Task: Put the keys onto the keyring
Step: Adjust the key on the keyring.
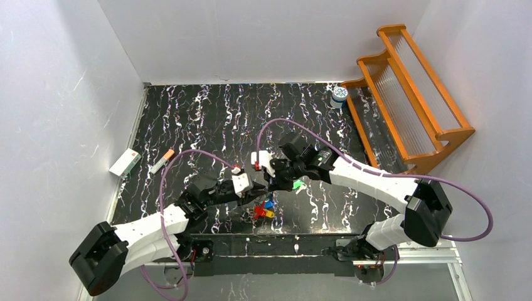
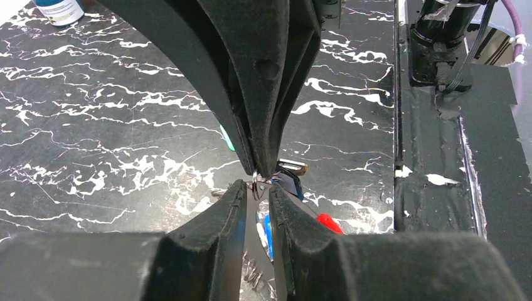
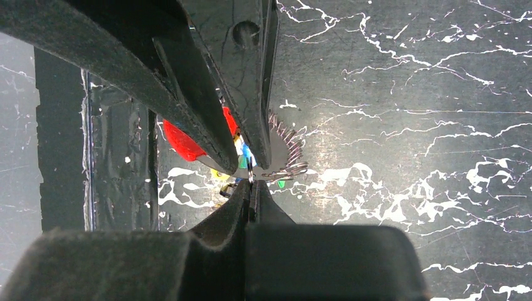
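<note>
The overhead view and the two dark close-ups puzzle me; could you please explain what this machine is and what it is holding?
This is a robot: two white arms, the left arm and the right arm, bolted at the near edge of a black marbled table. The overhead view comes from a fixed camera above and behind them. Each close-up comes from a camera on one wrist: that arm's own hand fills the bottom, the other hand enters from the top. The hands meet mid-table at the keyring, a thin wire loop, with coloured keys clustered beside it. The right hand is shut on the wire; the left hand has its fingers slightly apart around it, so its grip is unclear. Elsewhere lie a white box, an orange-tipped stick, a jar and a wooden rack.
</note>
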